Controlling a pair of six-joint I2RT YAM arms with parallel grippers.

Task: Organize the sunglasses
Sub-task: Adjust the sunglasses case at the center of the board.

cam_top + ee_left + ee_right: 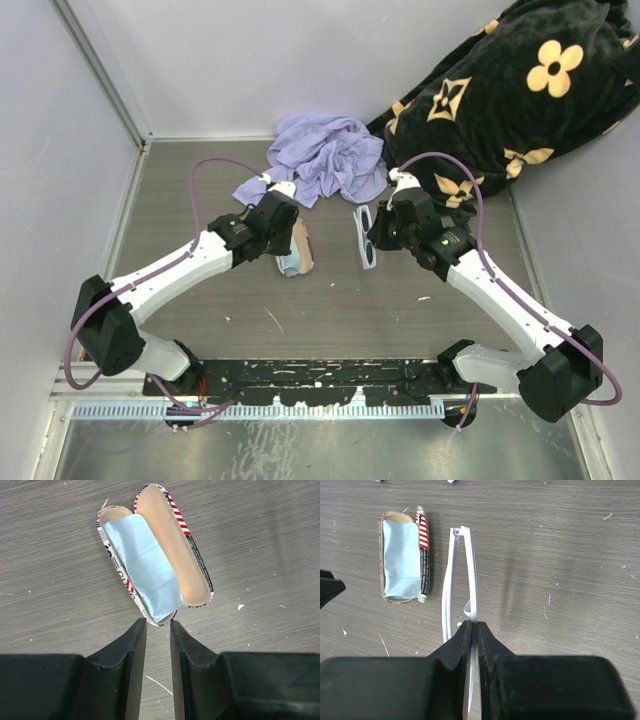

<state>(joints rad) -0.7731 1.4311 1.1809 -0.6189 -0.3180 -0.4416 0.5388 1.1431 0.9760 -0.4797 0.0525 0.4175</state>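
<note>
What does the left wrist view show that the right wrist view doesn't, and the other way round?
Only left wrist: the left gripper standing slightly open and empty, and the tan lining of the case lid. Only right wrist: the right gripper pinching the folded white sunglasses. Both: the open case with the blue cloth inside, on the grey table.

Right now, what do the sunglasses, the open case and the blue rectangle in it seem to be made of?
The sunglasses: thin white plastic, smooth and slightly glossy, a tiny hinge screw showing.
The case: seemingly rigid shell, printed outside, matte tan lining, possibly felt.
The cloth: soft light-blue fabric, matte, faintly creased; likely microfibre.
</note>
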